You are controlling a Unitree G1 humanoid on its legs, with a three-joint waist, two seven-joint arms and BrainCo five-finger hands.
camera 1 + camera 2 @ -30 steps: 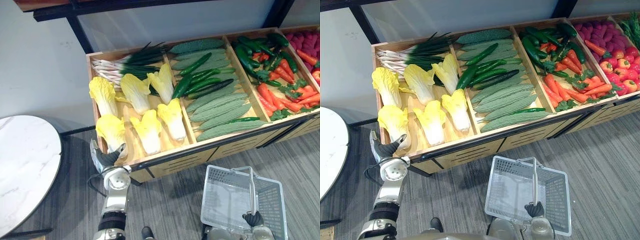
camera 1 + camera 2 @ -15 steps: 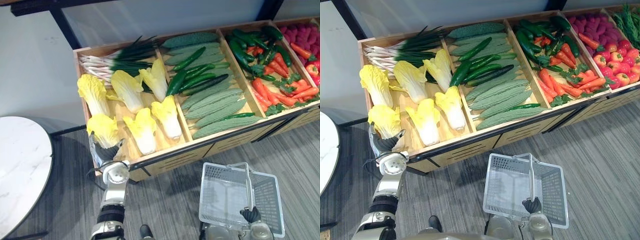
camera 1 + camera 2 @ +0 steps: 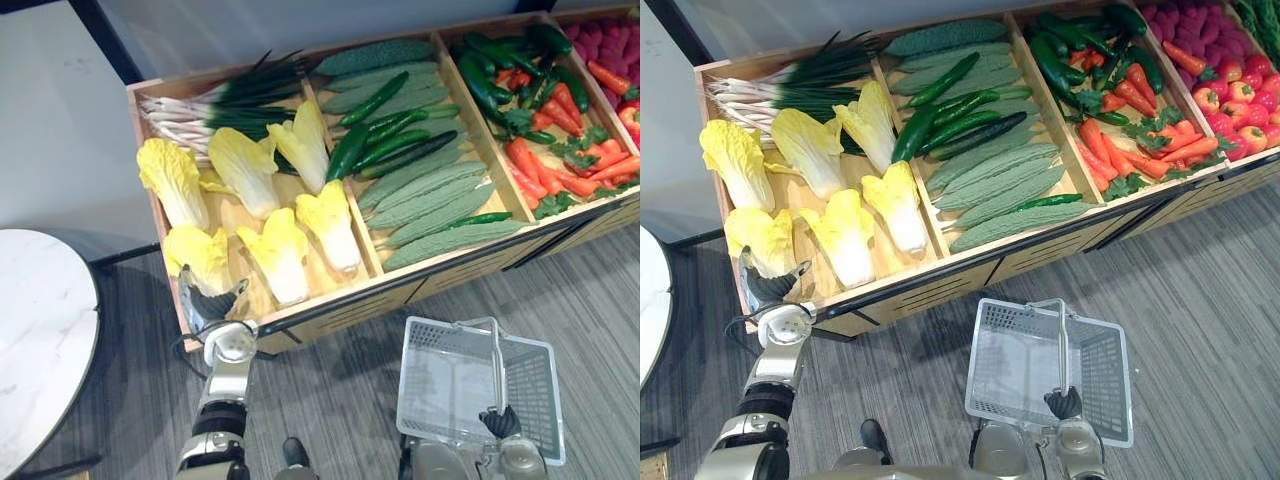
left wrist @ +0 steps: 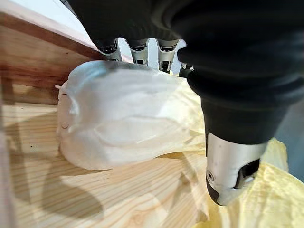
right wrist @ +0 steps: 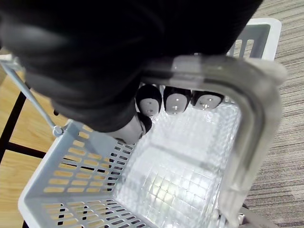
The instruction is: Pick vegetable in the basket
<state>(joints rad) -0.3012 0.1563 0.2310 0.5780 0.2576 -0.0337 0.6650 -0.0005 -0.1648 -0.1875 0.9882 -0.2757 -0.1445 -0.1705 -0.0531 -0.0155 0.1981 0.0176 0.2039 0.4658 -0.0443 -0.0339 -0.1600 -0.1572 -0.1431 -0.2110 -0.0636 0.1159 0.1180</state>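
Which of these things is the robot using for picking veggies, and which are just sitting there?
For the job: front-left napa cabbage, left hand reaching it, white basket, right hand with fingers round its handle.
Just lying about: scallions, cucumbers, bitter gourds, carrots, marble table.

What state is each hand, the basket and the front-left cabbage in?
Basket: empty, hanging by its handle.
Right hand: shut on the handle.
Front-left cabbage: lying in the crate, not lifted.
Left hand: against that cabbage's white base, grip unclear.
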